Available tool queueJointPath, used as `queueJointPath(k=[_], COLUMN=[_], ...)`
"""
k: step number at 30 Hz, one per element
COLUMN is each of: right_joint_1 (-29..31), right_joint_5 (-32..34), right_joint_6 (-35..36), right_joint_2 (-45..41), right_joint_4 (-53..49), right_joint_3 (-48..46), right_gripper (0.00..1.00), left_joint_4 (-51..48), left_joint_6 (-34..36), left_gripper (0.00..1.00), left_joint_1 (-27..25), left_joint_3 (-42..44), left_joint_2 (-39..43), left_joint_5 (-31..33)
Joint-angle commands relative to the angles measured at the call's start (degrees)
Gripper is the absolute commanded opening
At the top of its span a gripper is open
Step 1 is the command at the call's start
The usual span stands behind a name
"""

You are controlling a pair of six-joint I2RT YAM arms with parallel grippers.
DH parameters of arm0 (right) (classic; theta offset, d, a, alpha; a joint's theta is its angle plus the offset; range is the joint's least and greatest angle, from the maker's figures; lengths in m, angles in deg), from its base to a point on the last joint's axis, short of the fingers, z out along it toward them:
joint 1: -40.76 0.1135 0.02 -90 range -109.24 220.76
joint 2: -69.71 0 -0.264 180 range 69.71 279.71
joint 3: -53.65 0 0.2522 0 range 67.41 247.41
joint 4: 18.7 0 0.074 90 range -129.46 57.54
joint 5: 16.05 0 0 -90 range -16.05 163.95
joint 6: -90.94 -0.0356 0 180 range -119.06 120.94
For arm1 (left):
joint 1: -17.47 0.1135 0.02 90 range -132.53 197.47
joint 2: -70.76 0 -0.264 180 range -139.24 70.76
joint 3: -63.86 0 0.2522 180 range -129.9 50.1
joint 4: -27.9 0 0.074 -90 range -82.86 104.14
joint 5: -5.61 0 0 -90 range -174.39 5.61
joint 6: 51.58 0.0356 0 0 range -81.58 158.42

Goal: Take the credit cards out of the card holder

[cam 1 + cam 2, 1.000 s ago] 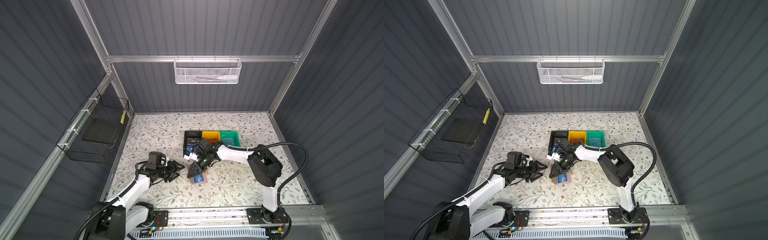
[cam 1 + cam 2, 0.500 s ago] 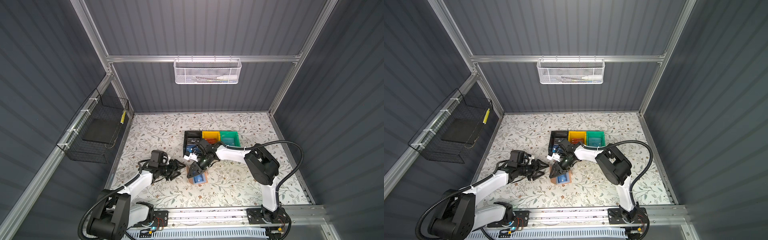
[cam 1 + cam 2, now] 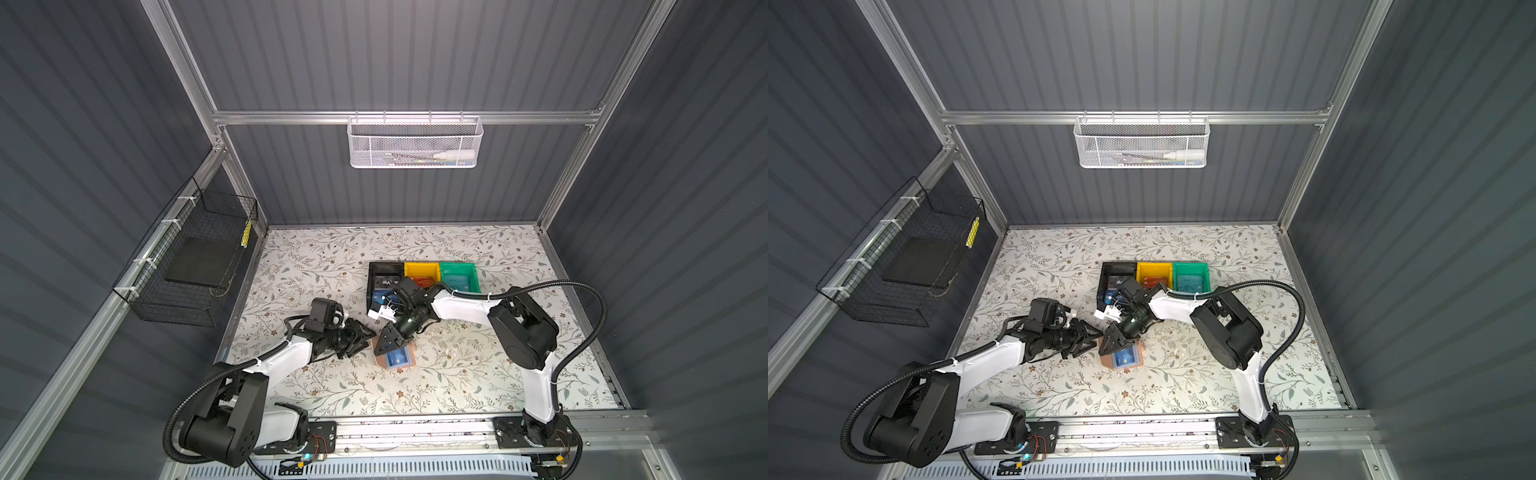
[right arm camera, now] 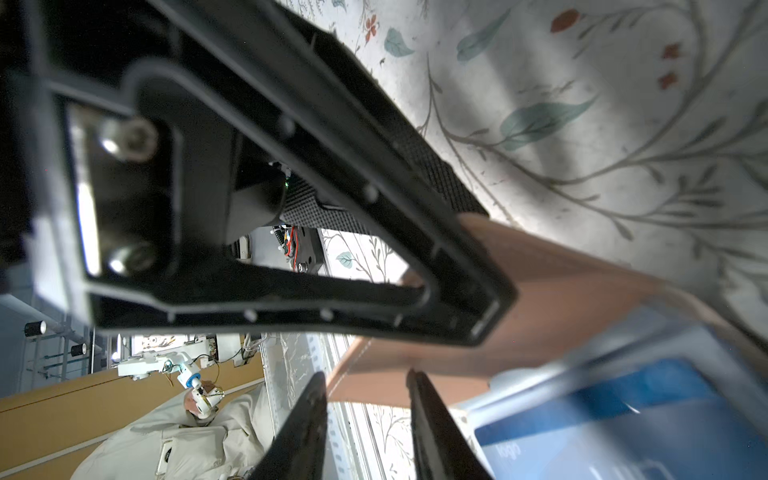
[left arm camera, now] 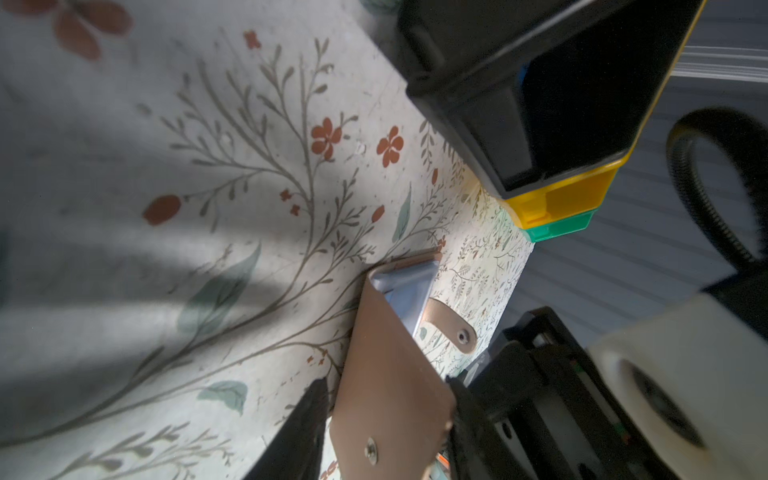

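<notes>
Tan leatherette, thin and floppy: that's the card holder [image 5: 386, 374], lying open on the floral table [image 3: 457, 374] just in front of the black bin [image 3: 386, 264], with both arms crowding it. Your left gripper [image 3: 362, 335] has the raised cover flap between its jaws, but I cannot tell from here whether they have bitten down. Your right gripper [image 3: 385, 344] sits low over the same end of the holder, jaws narrowly parted with nothing seen between them.

One blue card [image 4: 623, 419] shows inside a clear sleeve [image 5: 409, 291]. Expect that card to be light, stiff and slick, and the sleeve soft and clingy. The whole booklet probably lifts if you just tug.

So, my call: pin the cover, take the card by whichever edge sits at the sleeve mouth, pinch across its flat faces, and slide it along the sleeve, not upward. Mind the snap strap [image 5: 451, 324]: it looks loose and could snag.
</notes>
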Motion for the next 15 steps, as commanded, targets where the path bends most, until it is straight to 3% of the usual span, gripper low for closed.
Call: queueJointPath(k=[1, 6, 15], right_joint_1=[-0.5, -0.9, -1.1], right_joint_5=[-0.5, 4.1, 24.1], right_joint_6=[0.0, 0.1, -0.2], right_joint_2=[0.1, -1.5, -9.5], right_joint_4=[0.2, -1.8, -4.4], right_joint_3=[-0.6, -1.8, -6.8], right_gripper=[0.36, 0.33, 0.3], left_joint_4=[1.3, -3.6, -5.2], left_joint_6=[-0.5, 2.0, 3.0], left_gripper=[0.39, 0.3, 0.15], left_joint_1=[-0.2, -0.3, -0.2], left_joint_3=[1.1, 0.5, 0.7], left_joint_2=[-0.9, -0.8, -0.7], left_joint_5=[1.3, 4.2, 5.4])
